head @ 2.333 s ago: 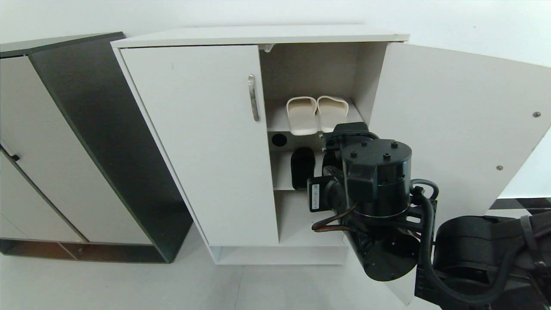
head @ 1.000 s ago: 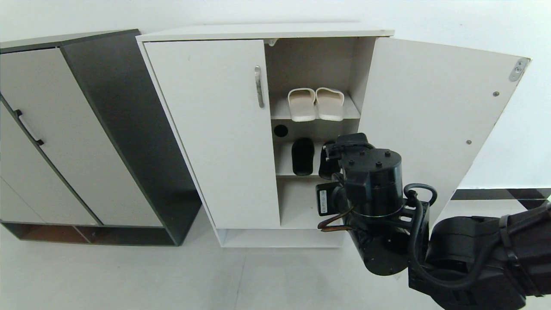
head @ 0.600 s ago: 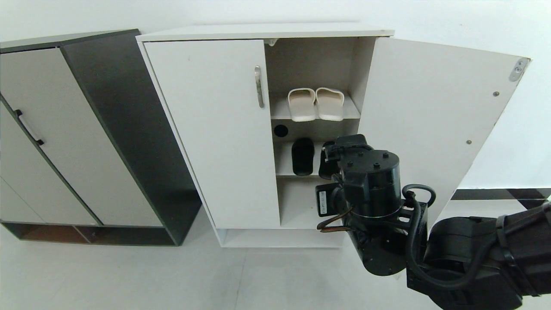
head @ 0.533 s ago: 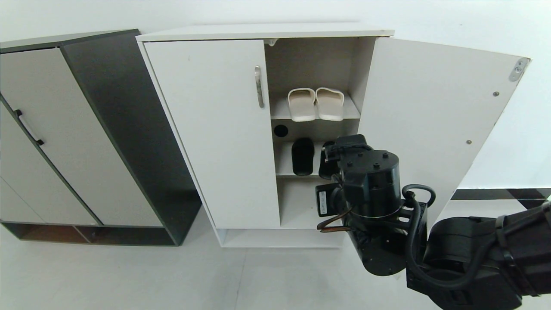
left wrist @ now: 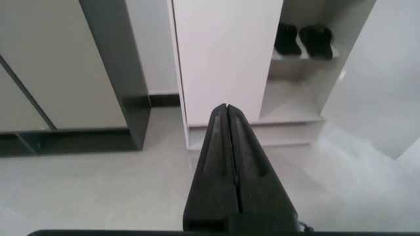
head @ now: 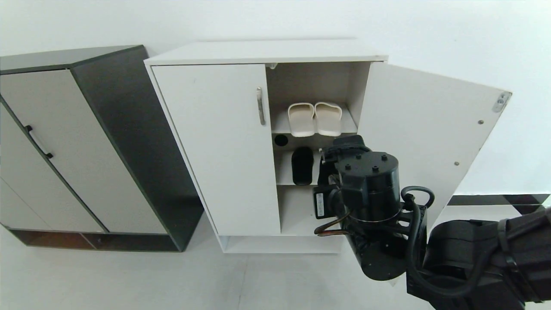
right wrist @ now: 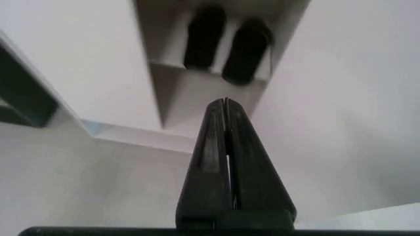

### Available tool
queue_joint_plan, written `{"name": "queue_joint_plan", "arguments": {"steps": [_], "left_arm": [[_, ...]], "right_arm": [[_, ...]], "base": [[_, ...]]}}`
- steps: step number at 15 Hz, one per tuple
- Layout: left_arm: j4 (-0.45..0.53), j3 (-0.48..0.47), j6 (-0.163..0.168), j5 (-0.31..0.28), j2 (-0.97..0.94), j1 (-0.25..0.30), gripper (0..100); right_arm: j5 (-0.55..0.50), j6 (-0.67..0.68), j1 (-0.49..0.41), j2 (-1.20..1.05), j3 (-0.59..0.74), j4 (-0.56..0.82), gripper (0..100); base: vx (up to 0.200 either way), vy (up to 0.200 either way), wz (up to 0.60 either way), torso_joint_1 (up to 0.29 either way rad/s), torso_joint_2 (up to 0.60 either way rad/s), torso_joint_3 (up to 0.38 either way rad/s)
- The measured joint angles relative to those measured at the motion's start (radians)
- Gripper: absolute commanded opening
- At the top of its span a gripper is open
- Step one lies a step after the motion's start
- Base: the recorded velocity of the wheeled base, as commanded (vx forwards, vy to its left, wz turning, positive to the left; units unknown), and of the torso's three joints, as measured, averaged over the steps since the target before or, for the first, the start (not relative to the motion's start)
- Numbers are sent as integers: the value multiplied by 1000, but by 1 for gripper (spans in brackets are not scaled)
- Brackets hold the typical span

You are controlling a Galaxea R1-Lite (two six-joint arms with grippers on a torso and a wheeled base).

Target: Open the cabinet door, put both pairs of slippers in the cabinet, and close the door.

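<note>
- Both pairs look stowed, so the step left, as I read it, is closing the door, which stands swung wide at the right side of the cabinet.
- Main risk: the right arm stands in front of the opening, between the door and the shelves. If the door swings before the arm is clear, it will strike the arm or stop ajar.
- The door's bare inner face is toward the robot, so a push must land on the far face or the free edge. A tool sliding off that smooth panel could leave the door half shut.
- A hard shove may make the door bounce back open.
- The beige slippers have their heels close to the front edge of the upper shelf. If they overhang, the door could catch them, and I cannot tell whether they do.
- Right tool: closed up tight with nothing in it, pointed toward the black slippers.
- Left tool: also closed and empty, hanging over the floor in front of the shut door.
- Beige slippers: pale, smooth and soft-looking, side by side with toes toward the back, at the middle of the upper shelf.
- Black slippers: matt, side by side on the middle shelf. In the head view one of them is hidden behind the arm.
- A grey cabinet stands just beside the white one, on its left.
</note>
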Motion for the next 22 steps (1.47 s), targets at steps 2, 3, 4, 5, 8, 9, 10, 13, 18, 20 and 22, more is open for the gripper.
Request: {"name": "queue_joint_plan", "arguments": {"steps": [2, 3, 4, 5, 8, 9, 10, 13, 18, 20, 22], "left_arm": [[0, 0, 0, 0, 0, 0, 0], [0, 0, 0, 0, 0, 0, 0], [0, 0, 0, 0, 0, 0, 0], [0, 1, 0, 0, 0, -1, 0], [0, 1, 0, 0, 0, 0, 0], [0, 1, 0, 0, 0, -1, 0], [0, 0, 0, 0, 0, 0, 0], [0, 0, 0, 0, 0, 0, 0], [0, 0, 0, 0, 0, 0, 0], [0, 0, 0, 0, 0, 0, 0], [0, 0, 0, 0, 0, 0, 0]], "right_arm": [[0, 0, -4, 0, 0, 2, 0], [-1, 0, -4, 0, 0, 2, 0], [0, 0, -2, 0, 0, 2, 0], [0, 0, -2, 0, 0, 3, 0], [0, 0, -2, 1, 3, 3, 0], [0, 0, -2, 1, 5, 3, 0], [0, 0, -2, 1, 6, 3, 0], [0, 0, -2, 1, 7, 3, 0], [0, 0, -3, 1, 8, 3, 0], [0, 0, -2, 1, 10, 3, 0], [0, 0, -2, 1, 11, 3, 0]], "base": [[0, 0, 0, 112, -474, -349], [0, 0, 0, 144, -466, -334], [0, 0, 0, 144, -476, -330], [0, 0, 0, 139, -466, -325], [0, 0, 0, 154, -476, -323], [0, 0, 0, 163, -481, -320], [0, 0, 0, 173, -486, -315], [0, 0, 0, 194, -492, -308], [0, 0, 0, 211, -522, -310], [0, 0, 0, 232, -547, -325], [0, 0, 0, 239, -557, -317]]}}
